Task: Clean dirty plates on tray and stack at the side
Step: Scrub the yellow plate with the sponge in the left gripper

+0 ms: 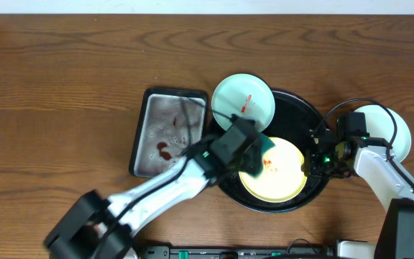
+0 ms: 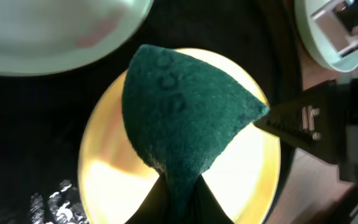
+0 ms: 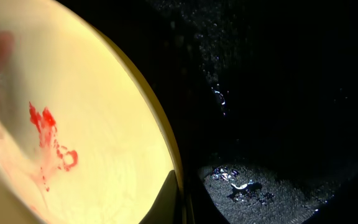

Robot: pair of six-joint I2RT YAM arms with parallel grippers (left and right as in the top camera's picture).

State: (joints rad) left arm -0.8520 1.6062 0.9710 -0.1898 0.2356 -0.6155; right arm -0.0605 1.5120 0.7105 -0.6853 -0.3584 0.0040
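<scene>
Two closed grips: left gripper (image 2: pixel 174 202) on sponge (image 2: pixel 185 118), right gripper (image 1: pixel 313 160) on yellow plate (image 1: pixel 282 183)

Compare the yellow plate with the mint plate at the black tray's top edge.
The yellow plate lies wholly inside the black tray; the mint plate overhangs its upper-left rim. The green sponge is over the yellow plate; nothing covers the mint plate. Both are round, shallow and smeared red.

On the tray (image 1: pixel 293 108), a yellow plate (image 1: pixel 282 180) sits at 6 o'clock and a mint plate (image 1: pixel 239 101) at 11. The left gripper (image 1: pixel 257 155) holds a sponge (image 1: pixel 269 144) over the yellow plate.
</scene>
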